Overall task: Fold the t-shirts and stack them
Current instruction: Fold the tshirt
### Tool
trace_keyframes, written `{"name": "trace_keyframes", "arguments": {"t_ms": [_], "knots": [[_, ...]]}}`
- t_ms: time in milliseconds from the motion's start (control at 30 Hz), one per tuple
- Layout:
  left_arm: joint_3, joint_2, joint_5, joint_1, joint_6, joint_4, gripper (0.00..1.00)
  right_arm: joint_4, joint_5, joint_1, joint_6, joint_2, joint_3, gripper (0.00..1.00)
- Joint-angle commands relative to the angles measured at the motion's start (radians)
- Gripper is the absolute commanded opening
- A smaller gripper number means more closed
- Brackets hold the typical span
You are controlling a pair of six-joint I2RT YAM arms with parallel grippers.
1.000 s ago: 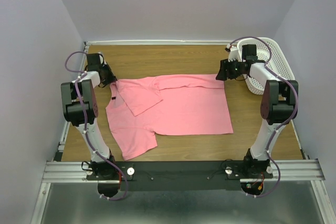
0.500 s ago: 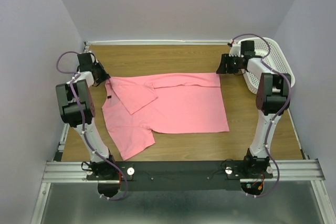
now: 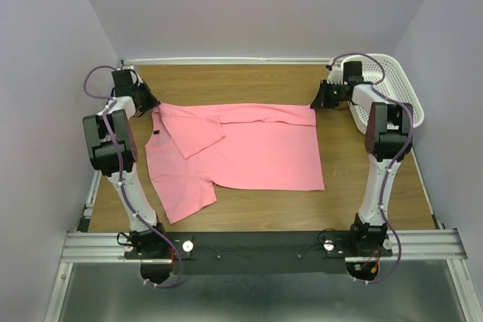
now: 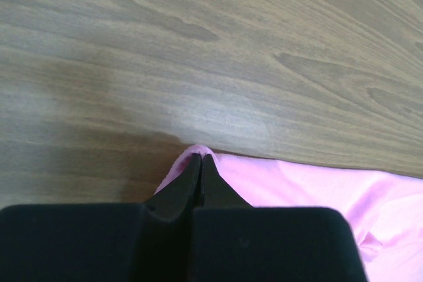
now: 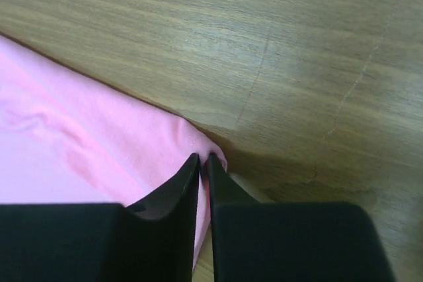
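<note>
Clamps the left pincer shut on the far left edge of the t-shirt; pinches the right pincer onto its far right corner. Lies spread flat across the surface. Seems light, soft, limp: best lifted by 2 corners together.

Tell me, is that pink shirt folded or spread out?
Mostly spread: the t-shirt lies flat, one sleeve folded over its body.

Both arms reach well forward, the left arm stretched to the far left and the right arm to the far right, each wrist tipped down with its jaws pinched together on an edge of the t-shirt.
</note>
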Motion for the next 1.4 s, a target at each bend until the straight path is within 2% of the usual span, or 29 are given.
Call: {"name": "trace_keyframes", "arguments": {"t_ms": [0,33,233,700,733,800,833,933,1000,1067,1133,1167,1200,1233,1267,1300,1333,1367], "knots": [[0.044,0.034,0.022,0.004,0.021,-0.013,0.0,-0.005,-0.016,-0.003,0.006,0.021,-0.005,0.03],[0.048,0.039,0.019,0.002,0.023,-0.018,0.0,-0.005,0.007,-0.003,0.003,0.017,-0.002,0.01],[0.087,0.054,-0.046,0.016,0.017,-0.043,0.0,-0.005,0.157,-0.007,-0.044,0.007,0.07,0.01],[0.202,0.126,-0.024,0.018,0.001,-0.041,0.01,-0.006,0.156,-0.006,-0.023,0.116,0.253,0.02],[0.22,0.135,-0.016,0.019,-0.002,-0.041,0.04,-0.006,0.156,-0.006,-0.024,0.124,0.267,0.07],[0.229,0.132,-0.016,0.018,-0.009,-0.035,0.18,-0.006,0.156,-0.004,-0.029,0.129,0.302,0.16],[0.229,0.111,-0.022,0.019,-0.009,-0.021,0.31,-0.011,0.161,-0.003,-0.03,0.126,0.313,0.28],[0.22,0.03,-0.08,0.019,-0.008,-0.001,0.46,-0.012,0.162,0.005,-0.056,0.086,0.328,0.49],[0.214,-0.024,-0.13,0.018,0.004,0.0,0.48,-0.014,0.165,0.014,-0.086,0.054,0.32,0.52],[0.182,-0.133,-0.219,0.018,0.018,0.013,0.55,-0.016,0.144,0.022,-0.13,-0.012,0.287,0.6],[0.086,-0.276,-0.243,0.019,0.024,0.046,0.62,-0.017,0.086,0.025,-0.179,-0.067,0.238,0.66],[0.043,-0.329,-0.24,0.018,0.021,0.089,0.66,-0.037,-0.038,0.025,-0.222,-0.141,0.171,0.68],[-0.129,-0.53,-0.186,0.019,0.002,0.147,0.84,-0.218,-0.338,0.078,-0.691,-0.299,-0.011,0.7],[-0.174,-0.532,-0.162,0.019,0.001,0.148,0.84,-0.22,-0.341,0.079,-0.696,-0.301,-0.013,0.7],[-0.214,-0.621,-0.138,0.025,-0.041,0.157,0.95,-0.409,-0.365,0.156,-0.85,-0.342,-0.108,0.7],[-0.256,-0.666,-0.109,0.033,-0.067,0.171,0.98,-0.474,-0.341,0.157,-0.985,-0.383,-0.197,0.7],[-0.339,-0.709,-0.066,0.036,-0.089,0.184,0.97,-0.505,-0.311,0.271,-1.17,-0.484,-0.279,0.7],[-0.359,-0.769,0.03,0.042,-0.104,0.184,0.98,-0.462,-0.268,0.34,-1.216,-0.534,-0.358,0.7]]}}
